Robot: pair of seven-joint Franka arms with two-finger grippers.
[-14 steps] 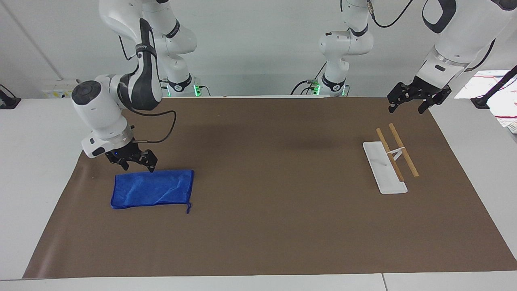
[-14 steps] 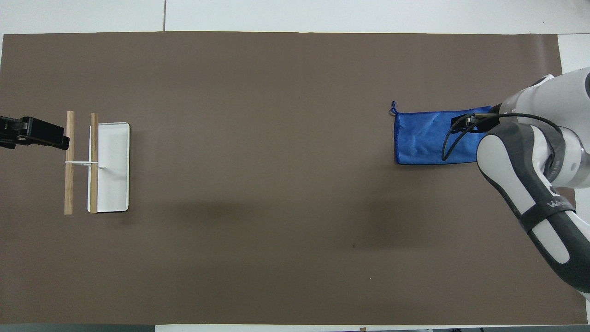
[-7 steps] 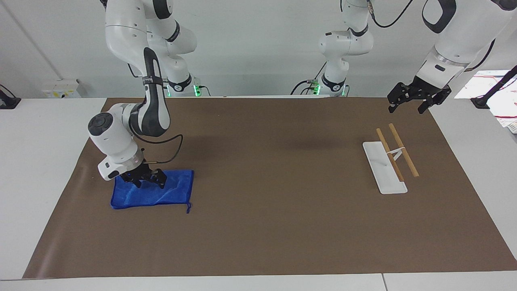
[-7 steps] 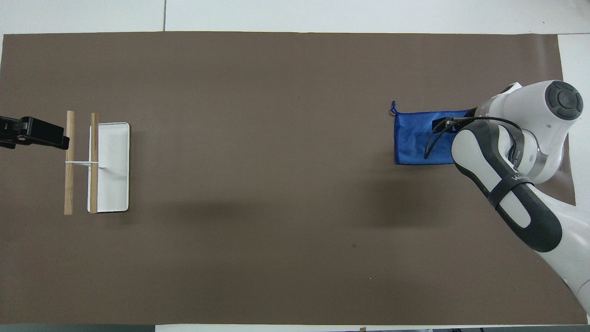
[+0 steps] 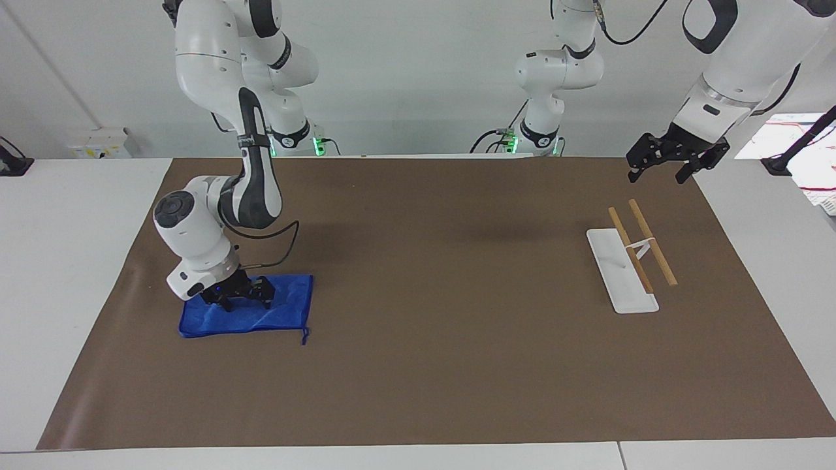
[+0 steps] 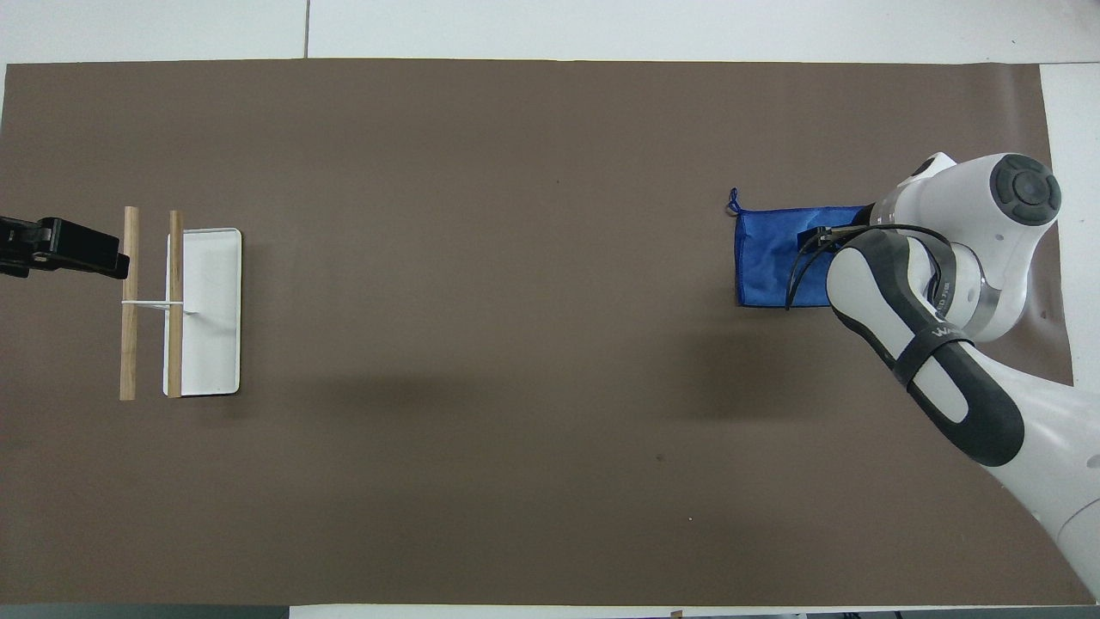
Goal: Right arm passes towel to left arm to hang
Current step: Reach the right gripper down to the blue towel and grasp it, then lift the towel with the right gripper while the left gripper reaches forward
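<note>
The royal-blue towel (image 5: 287, 308) lies flat on the brown mat toward the right arm's end of the table, and its loop cord (image 5: 304, 337) trails from the corner farthest from the robots. My right gripper (image 5: 245, 301) is down on the towel's middle, its two fingers spread apart and resting on the cloth. In the overhead view the right arm's wrist covers about half of the towel (image 6: 769, 258). My left gripper (image 5: 663, 164) waits open in the air over the mat's edge at the left arm's end, beside the rack, holding nothing. In the overhead view the left gripper (image 6: 112, 254) overlaps one rod.
A hanging rack stands toward the left arm's end: a white base (image 5: 620, 277) (image 6: 210, 344) carrying two raised wooden rods (image 5: 643, 245) (image 6: 129, 344). The brown mat (image 5: 444, 294) covers most of the white table. Cables and papers lie off the mat past the left arm.
The right arm came down from just above the towel's edge nearer the robots onto the towel's middle, and its gripper now rests on the cloth. The left arm has not moved.
</note>
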